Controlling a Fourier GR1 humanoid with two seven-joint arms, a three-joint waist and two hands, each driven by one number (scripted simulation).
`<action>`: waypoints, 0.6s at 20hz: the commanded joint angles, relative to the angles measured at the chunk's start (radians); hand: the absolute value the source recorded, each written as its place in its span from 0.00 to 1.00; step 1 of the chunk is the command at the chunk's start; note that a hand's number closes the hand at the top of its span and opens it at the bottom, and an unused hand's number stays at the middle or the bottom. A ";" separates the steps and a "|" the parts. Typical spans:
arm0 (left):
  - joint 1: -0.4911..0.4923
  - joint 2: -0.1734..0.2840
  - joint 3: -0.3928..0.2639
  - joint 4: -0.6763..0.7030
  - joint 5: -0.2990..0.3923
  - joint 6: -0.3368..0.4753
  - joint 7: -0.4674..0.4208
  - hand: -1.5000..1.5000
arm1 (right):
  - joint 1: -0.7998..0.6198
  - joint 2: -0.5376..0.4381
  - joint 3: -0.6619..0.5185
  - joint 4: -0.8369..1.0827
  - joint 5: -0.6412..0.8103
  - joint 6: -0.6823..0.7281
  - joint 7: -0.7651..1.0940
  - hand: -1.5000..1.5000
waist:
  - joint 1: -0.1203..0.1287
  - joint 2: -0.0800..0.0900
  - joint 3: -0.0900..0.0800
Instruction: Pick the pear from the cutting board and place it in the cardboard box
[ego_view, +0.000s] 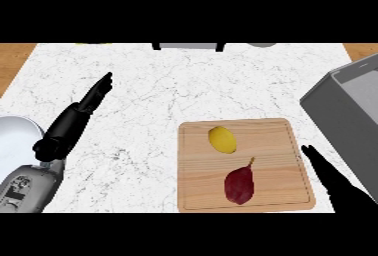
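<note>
A dark red pear with a thin stem lies on the wooden cutting board, in its lower half. A yellow lemon sits above it on the same board. My right hand is at the board's right edge, fingers straight and pointing up-left, apart from the pear. My left hand stretches out flat over the marble counter at the left, far from the board. A grey box with open top stands at the right edge, partly cut off by the frame.
A white rounded object lies at the far left edge by my left forearm. A grey object with black ends sits at the counter's back edge. Wood floor shows at both top corners.
</note>
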 joint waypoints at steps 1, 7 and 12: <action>-0.026 0.005 0.036 -0.012 0.017 -0.023 0.040 0.50 | -0.146 0.138 0.145 0.041 0.083 0.056 0.231 0.00 | -0.012 -0.004 0.001; 0.059 -0.016 0.024 -0.058 -0.017 -0.011 0.015 0.50 | -0.205 0.213 0.131 0.146 0.100 0.113 0.263 0.00 | -0.020 -0.007 0.002; 0.004 -0.021 0.061 -0.026 -0.017 -0.024 0.041 0.50 | -0.187 0.296 0.187 0.279 0.238 0.045 0.189 0.00 | -0.030 -0.006 0.003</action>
